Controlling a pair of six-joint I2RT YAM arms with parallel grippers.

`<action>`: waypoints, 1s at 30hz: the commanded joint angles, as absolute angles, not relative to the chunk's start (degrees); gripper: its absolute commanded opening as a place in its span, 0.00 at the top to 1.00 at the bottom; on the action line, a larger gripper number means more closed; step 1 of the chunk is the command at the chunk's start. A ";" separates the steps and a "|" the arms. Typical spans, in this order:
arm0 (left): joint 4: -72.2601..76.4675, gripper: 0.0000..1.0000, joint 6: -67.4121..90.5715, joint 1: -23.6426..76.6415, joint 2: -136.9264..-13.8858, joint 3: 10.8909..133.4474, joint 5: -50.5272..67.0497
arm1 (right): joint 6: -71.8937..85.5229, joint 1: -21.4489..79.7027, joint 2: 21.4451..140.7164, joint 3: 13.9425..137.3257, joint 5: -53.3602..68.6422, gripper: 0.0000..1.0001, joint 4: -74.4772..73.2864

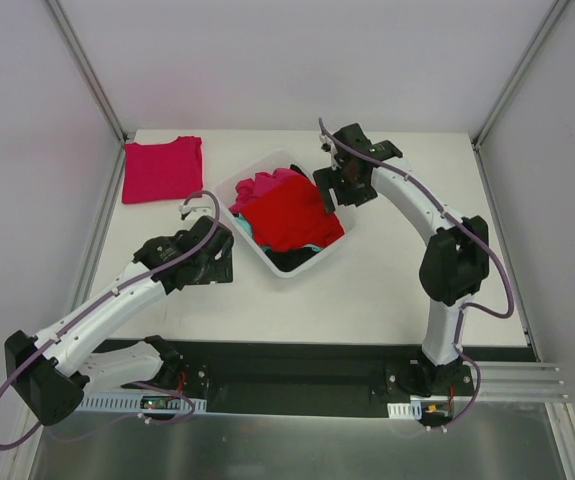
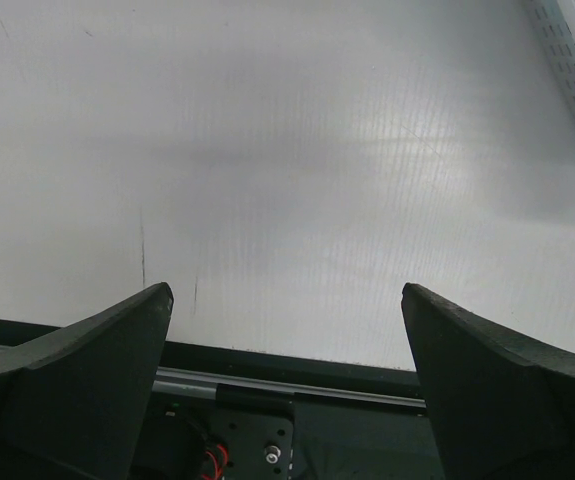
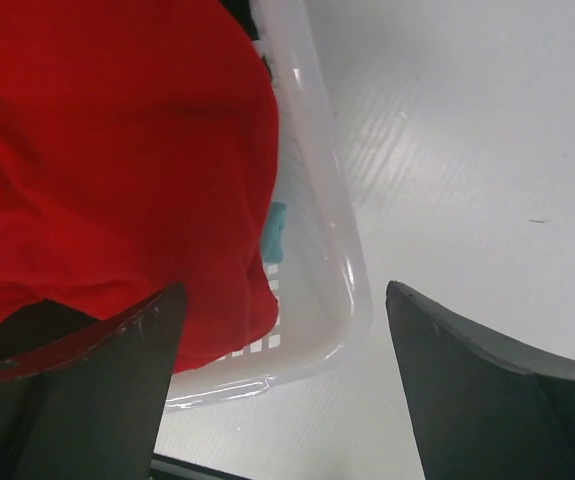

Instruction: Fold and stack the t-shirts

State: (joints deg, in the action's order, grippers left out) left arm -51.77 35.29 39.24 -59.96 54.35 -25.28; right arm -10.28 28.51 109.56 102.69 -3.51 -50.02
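A white lattice basket (image 1: 255, 170) in the middle of the table holds a heap of t-shirts: a large red one (image 1: 289, 220) on top, a pink one (image 1: 260, 188) behind it, and dark cloth (image 1: 292, 259) at the near corner. A folded magenta-pink t-shirt (image 1: 162, 170) lies flat at the far left. My right gripper (image 1: 331, 190) hangs open over the basket's right rim (image 3: 337, 200), with the red t-shirt (image 3: 117, 150) beside its left finger and a bit of teal cloth (image 3: 275, 232) under it. My left gripper (image 1: 205, 264) is open and empty, low over bare table left of the basket.
Grey walls with metal posts enclose the table on three sides. The black base rail (image 2: 367, 380) with the arm mounts runs along the near edge, just beyond my left gripper (image 2: 287, 290). Bare tabletop (image 3: 487, 150) lies right of the basket.
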 commanded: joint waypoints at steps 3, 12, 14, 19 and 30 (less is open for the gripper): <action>-52.82 0.01 34.01 38.67 -58.01 54.14 -24.35 | -17.83 27.60 111.45 107.49 9.04 0.15 -52.47; -52.91 0.01 33.93 38.58 -57.39 54.84 -23.38 | -20.22 25.14 110.04 106.97 10.82 0.15 -50.54; -52.91 0.01 33.84 38.58 -57.39 55.02 -23.12 | -19.08 23.65 109.25 105.91 10.46 0.15 -49.84; -52.91 0.01 33.84 38.58 -56.69 55.11 -22.85 | -17.14 26.08 106.97 103.27 11.45 0.19 -48.60; -60.12 0.01 38.15 33.49 -56.52 58.09 -29.27 | -14.24 39.20 100.73 103.26 1.50 0.18 -51.41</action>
State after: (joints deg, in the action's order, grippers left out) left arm -56.23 37.17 36.60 -57.87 55.29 -26.74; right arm -16.47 39.38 106.63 102.41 4.82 -49.95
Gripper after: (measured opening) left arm 0.991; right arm 0.821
